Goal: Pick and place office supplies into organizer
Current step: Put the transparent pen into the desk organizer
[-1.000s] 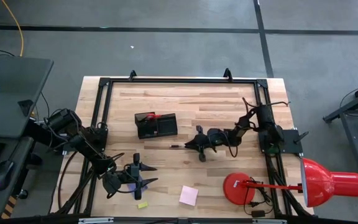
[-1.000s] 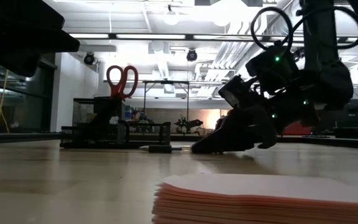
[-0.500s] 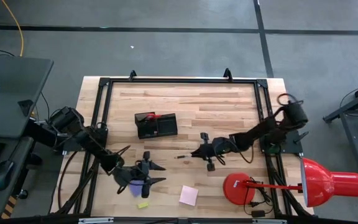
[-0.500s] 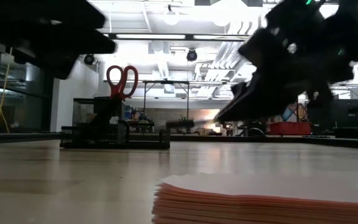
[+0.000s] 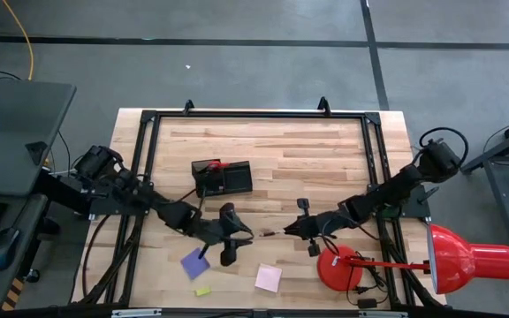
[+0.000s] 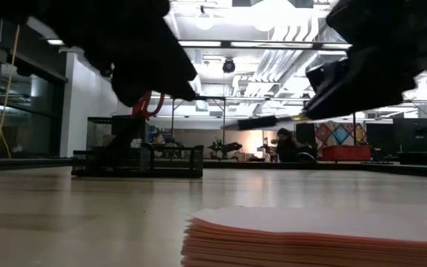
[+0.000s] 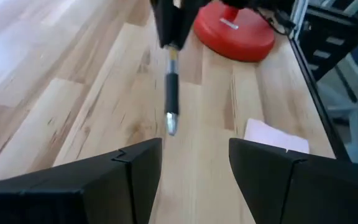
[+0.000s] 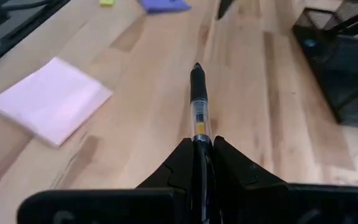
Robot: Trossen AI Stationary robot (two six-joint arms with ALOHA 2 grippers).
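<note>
From the left: my left gripper [image 5: 230,237] hangs over the middle of the table [image 5: 272,150] with its fingers [image 7: 135,168] parted to a middling gap and nothing between them. In its wrist view the pen [image 7: 171,93] points almost straight at that gap, tip first, near but not yet in it. The blue-purple note pad [image 5: 193,263] lies on the wood just beside that gripper on the near side, with the yellow eraser piece [image 5: 202,291] and the pink note pad [image 5: 269,277] beyond it toward the front edge. The organizer [image 5: 224,177] sits farther back, with the red-handled scissors [image 6: 146,96] standing in it. My right gripper [image 5: 300,230] is pinched tight on the pen's rear end, holding it off the table. The pen's long axis runs across the table toward my left gripper, not toward the organizer. I judge the left arm is nearer the organizer, so a hand-over looks likely, though that is only my reading.
</note>
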